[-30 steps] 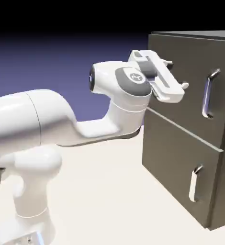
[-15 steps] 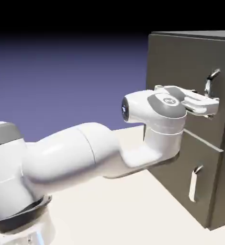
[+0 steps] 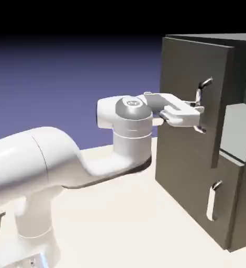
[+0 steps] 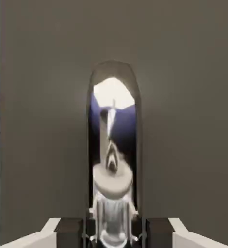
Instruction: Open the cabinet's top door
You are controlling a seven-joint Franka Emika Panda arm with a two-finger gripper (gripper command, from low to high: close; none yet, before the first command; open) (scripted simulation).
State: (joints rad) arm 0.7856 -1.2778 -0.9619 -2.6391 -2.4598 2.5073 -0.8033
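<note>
At the top door's handle (image 4: 113,140), the gripper (image 4: 114,233) has its fingers closed on the bar, one tip on either side of it, pinching the long silver curve rather than meeting each other. The bar runs lengthwise between them in the hand view, so the pads can press on its two long flanks, probably so that a pull carries the panel along instead of sliding off.

The handle sits toward the free edge of the top door (image 3: 185,68), well away from what looks like the hinge side, at the exterior view's left; that should give the pull good leverage. The door is on the upper front of the cabinet (image 3: 244,209), part-way open, its free edge standing out from the body and a pale grey inner surface (image 3: 237,131) showing in the gap. Below, the shorter door (image 3: 185,167) is shut, its small handle (image 3: 211,201) untouched.

The white arm (image 3: 57,157) reaches in from the front, bent, leaving room to draw back. The next move likely calls for a curved pull about the hinge, since a straight tug could twist the bar out of the grip
</note>
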